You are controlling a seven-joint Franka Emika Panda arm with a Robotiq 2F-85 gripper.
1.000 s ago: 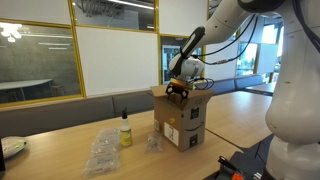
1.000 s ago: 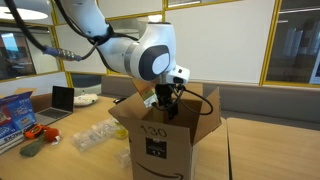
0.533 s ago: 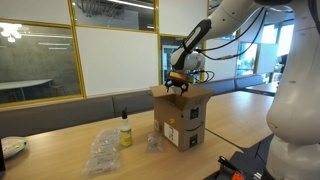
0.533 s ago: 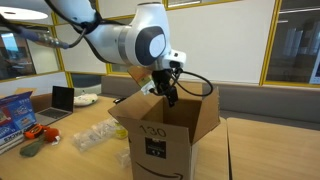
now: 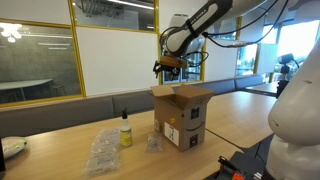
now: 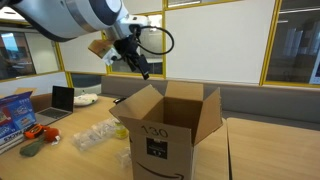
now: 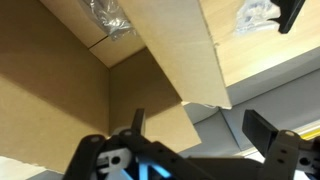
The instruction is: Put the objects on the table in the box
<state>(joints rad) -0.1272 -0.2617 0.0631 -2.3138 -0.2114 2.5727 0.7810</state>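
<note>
An open cardboard box [image 5: 182, 115] stands on the wooden table [image 5: 60, 135]; it also shows in the other exterior view [image 6: 165, 125] and fills the wrist view [image 7: 120, 70]. My gripper [image 5: 167, 67] hangs open and empty well above the box's far left corner, as also seen from the other side [image 6: 140, 68]. In the wrist view its fingers [image 7: 262, 130] are spread with nothing between them. On the table left of the box lie a small yellow bottle [image 5: 126, 131], a clear crumpled plastic pack [image 5: 102, 152] and a small clear piece [image 5: 152, 144].
A laptop [image 6: 60, 100], a colourful box [image 6: 14, 108] and small items [image 6: 45, 132] sit at the table's far end. A padded bench [image 5: 100, 104] and glass walls stand behind. A white robot body [image 5: 295, 120] fills the right side.
My gripper has risen out of the box opening and moved up and away from it, open and empty. The box and table objects have not moved.
</note>
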